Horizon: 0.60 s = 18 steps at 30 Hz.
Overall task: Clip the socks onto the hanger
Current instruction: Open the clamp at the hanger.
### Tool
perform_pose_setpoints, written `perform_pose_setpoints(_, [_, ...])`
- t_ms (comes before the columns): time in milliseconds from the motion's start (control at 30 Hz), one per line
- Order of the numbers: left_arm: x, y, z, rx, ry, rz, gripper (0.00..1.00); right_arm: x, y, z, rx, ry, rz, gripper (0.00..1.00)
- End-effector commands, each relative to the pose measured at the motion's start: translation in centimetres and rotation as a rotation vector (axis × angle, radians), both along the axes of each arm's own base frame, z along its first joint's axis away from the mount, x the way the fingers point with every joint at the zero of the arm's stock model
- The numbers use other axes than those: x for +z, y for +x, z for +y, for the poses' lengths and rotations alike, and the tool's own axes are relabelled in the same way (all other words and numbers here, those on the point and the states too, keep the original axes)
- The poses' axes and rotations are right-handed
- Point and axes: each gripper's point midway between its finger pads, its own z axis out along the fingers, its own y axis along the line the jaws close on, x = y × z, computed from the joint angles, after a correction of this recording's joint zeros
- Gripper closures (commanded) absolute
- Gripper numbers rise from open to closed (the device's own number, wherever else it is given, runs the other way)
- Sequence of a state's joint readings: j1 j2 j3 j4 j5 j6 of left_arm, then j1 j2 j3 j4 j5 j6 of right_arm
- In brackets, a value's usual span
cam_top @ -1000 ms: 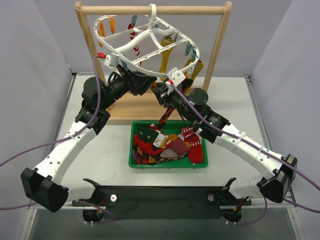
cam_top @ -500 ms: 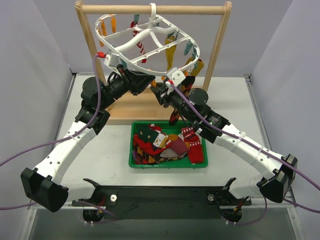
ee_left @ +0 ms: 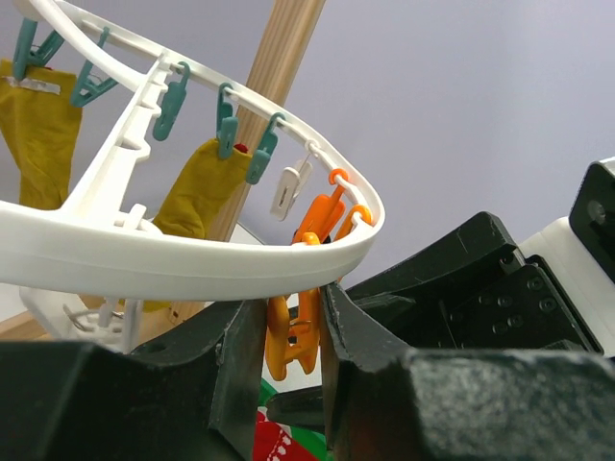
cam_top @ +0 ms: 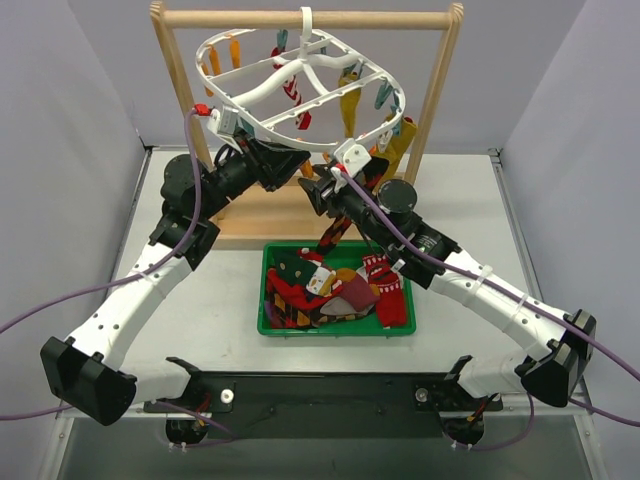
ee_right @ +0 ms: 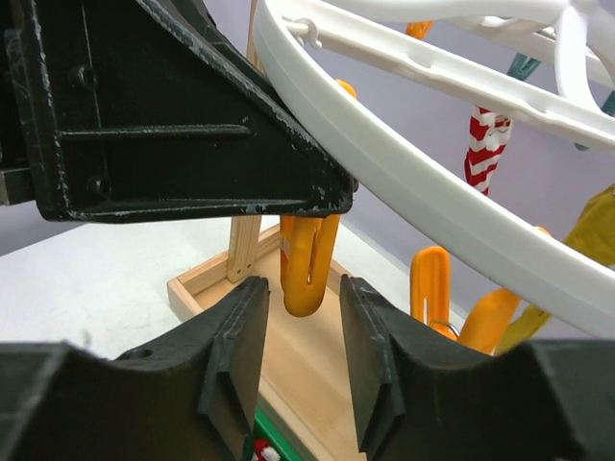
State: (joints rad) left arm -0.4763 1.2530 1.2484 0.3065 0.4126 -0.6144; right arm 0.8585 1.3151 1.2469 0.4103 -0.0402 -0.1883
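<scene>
A wooden rack point(cam_top: 310, 19) stands at the far side of the table point(cam_top: 220, 300). Its round top bar runs from left to right and rests on two upright posts, one at each end. The posts rise from a flat wooden base point(cam_top: 262, 215) with a low raised edge. Just near of this base, about the middle of the table, sits a green plastic bin point(cam_top: 264, 292), rectangular, with its long side left to right. Plain grey walls point(cam_top: 70, 90) close the table on the left, the right and the far side.

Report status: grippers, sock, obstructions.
Left gripper shut on orange clip. Right gripper open, empty. Dark sock dangles under hanger rim. Nothing in the way.
</scene>
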Motion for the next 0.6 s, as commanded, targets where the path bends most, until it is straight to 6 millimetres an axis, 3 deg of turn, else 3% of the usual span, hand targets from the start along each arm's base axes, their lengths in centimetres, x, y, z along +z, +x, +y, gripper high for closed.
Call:
perform_pose_setpoints(0, [3.1, -1.1, 0.9, 0.016, -0.036, -0.094, 1.0, 3.5, -0.8, -1.8, -0.034, 0.07, -0.087, 0.62])
perform_pose_setpoints(100, [2.9, -1.2, 0.9, 0.016, -0.028, -0.088, 1.0, 3.1, -0.9, -2.8, -0.066, 0.067, -0.082, 0.6])
perform_pose_setpoints(300, [2.2, -1.2, 0.8, 0.026, 0.003, -0.077, 1.0, 4.5, -1.3, -4.9, -0.082, 0.122, -0.088, 0.59])
perform_pose_setpoints(433, [2.0, -1.3, 0.6, 0.023, 0.008, -0.079, 1.0, 6.9, -2.2, -4.5, 0.004, 0.209, -0.08, 0.57])
perform_pose_setpoints(567, [1.9, -1.4, 0.6, 0.022, 0.012, -0.079, 1.0, 8.0, -2.8, -4.4, 0.054, 0.247, -0.078, 0.57])
